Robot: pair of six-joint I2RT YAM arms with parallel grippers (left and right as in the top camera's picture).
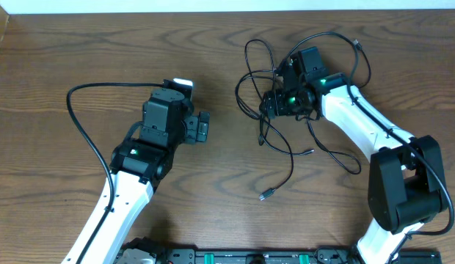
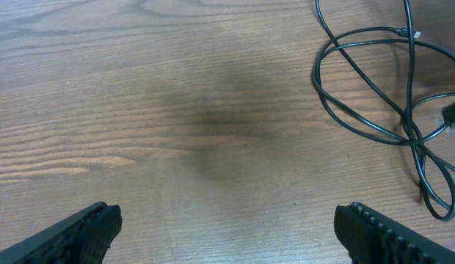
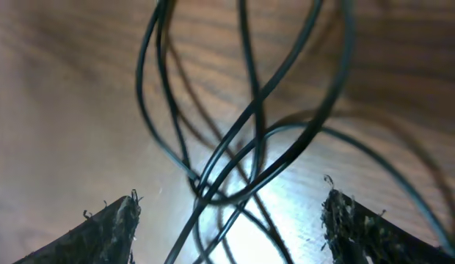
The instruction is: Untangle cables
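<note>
Overhead, cables: a tangle of thin black cables (image 1: 260,75) lies on the wooden tabletop (image 1: 81,44), right of centre and toward the far edge. Loose strands trail toward the near side, one ending in a small plug (image 1: 264,195).
Overhead, right pincer: the right pincer (image 1: 271,103) sits over the knot of the tangle, its tips hidden by its own body and the loops.
Overhead, left pincer: the left pincer (image 1: 203,129) is well apart from the tangle, to its left, over bare wood.
Left wrist, pincer: the left pincer (image 2: 227,220) is spread wide, with only wood grain between its fingers (image 2: 88,231).
Left wrist, cables: crossing loops of the cables (image 2: 412,139) lie flat at the right side, clear of both fingers.
Right wrist, pincer: the right pincer (image 3: 229,205) stands fairly wide, its fingers (image 3: 114,227) apart at either side and clamping nothing.
Right wrist, cables: several strands of the cables (image 3: 246,121) cross in the gap between the fingers, close to the lens and blurred. Neither finger presses them.
</note>
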